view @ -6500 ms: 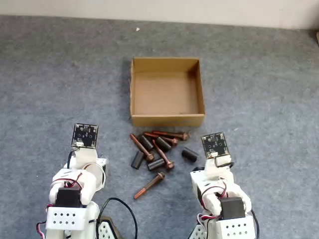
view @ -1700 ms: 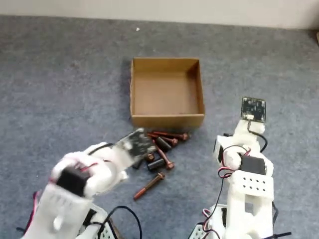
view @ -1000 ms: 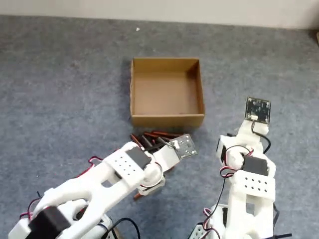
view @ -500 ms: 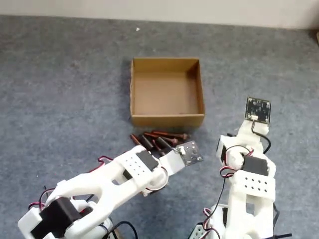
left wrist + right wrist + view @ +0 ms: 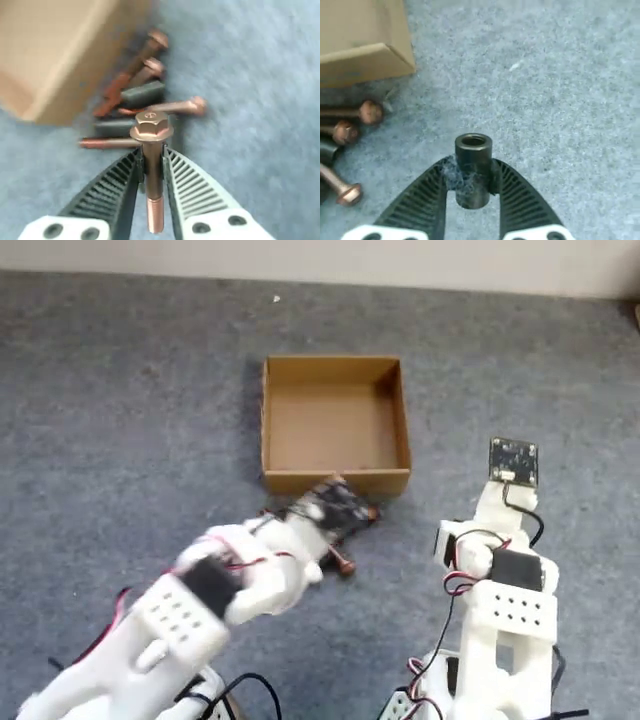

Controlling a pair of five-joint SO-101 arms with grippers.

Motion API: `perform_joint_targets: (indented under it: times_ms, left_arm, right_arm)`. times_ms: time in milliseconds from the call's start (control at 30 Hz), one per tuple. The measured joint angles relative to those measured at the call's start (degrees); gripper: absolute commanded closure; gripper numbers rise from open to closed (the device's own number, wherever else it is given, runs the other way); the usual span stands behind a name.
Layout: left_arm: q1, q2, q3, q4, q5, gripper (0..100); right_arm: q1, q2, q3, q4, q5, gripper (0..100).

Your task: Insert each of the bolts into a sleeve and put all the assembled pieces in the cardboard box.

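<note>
Left wrist view: ribbed fingers (image 5: 116,184) pinch a coppery hex-headed bolt (image 5: 152,167).

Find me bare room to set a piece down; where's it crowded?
Bare: the grey mat left of the cardboard box, the mat right of it, and the box floor. Crowded: the strip before the box, with loose bolts, sleeves and the left gripper.
</note>
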Motion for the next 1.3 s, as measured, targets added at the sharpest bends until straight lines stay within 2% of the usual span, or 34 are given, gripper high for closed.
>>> perform_joint_targets:
  times_ms: [100, 267, 367, 500, 733, 900, 1167, 1300]
  left_arm:
    - [-3.3, -8.7, 0.1, 0.0, 2.2, 100]
    - [-6.0, -20.1, 0.1, 0.0, 4.4, 100]
    - [-8.4, -25.1, 0.1, 0.0, 5.8, 100]
    - [-12.3, -29.5, 0.1, 0.0, 8.3, 100]
    - [-13.4, -33.4, 0.1, -1.1, 10.7, 100]
    - [-13.5, -34.2, 0.1, -7.2, 11.1, 100]
    - [-13.4, -34.2, 0.1, -17.0, 15.6, 100]
    - [-11.7, -34.2, 0.1, -19.3, 17.5, 100]
  right_arm:
    - [-5.1, 0.0, -3.1, 3.4, -0.2, 99.3]
    - [-13.2, 0.0, -6.2, 4.5, -7.7, 99.3]
    - [-16.9, -1.1, -7.3, 4.5, -9.1, 99.3]
    - [-20.4, -9.1, -7.3, 4.5, -9.6, 99.3]
    - [-26.4, -23.8, -6.2, 3.6, -9.9, 99.3]
    - [-31.7, -30.4, 1.9, -3.7, -9.9, 99.3]
    - [-41.6, -45.8, 24.5, -24.0, -9.9, 99.4]
    - [-45.6, -50.4, 34.9, -31.2, -5.0, 99.4]
